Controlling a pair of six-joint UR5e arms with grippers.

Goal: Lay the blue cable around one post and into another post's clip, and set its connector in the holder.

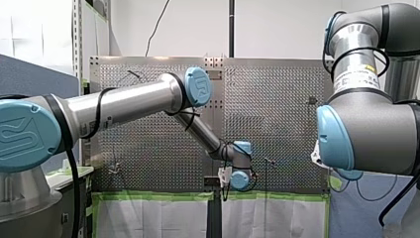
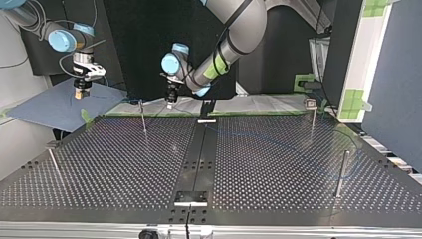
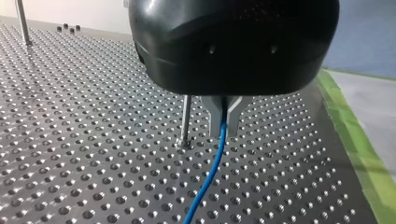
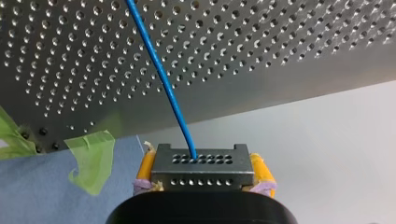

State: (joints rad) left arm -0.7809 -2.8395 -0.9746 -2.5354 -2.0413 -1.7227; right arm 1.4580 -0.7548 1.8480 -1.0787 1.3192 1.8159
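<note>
My left hand (image 3: 224,122) is pinched on the blue cable (image 3: 208,177), just beside a post (image 3: 186,116) on the surface (image 3: 84,140). My right hand (image 4: 201,169) clamps the connector (image 4: 201,176) between yellow pads, apparently out past the surface's edge.

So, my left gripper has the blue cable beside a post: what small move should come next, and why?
Probably swing my left gripper sideways round the post, so the blue cable begins to wrap it. The gripper is shut on the cable right beside that post, with the cable not yet around it, and my right gripper holds the connector.
</note>
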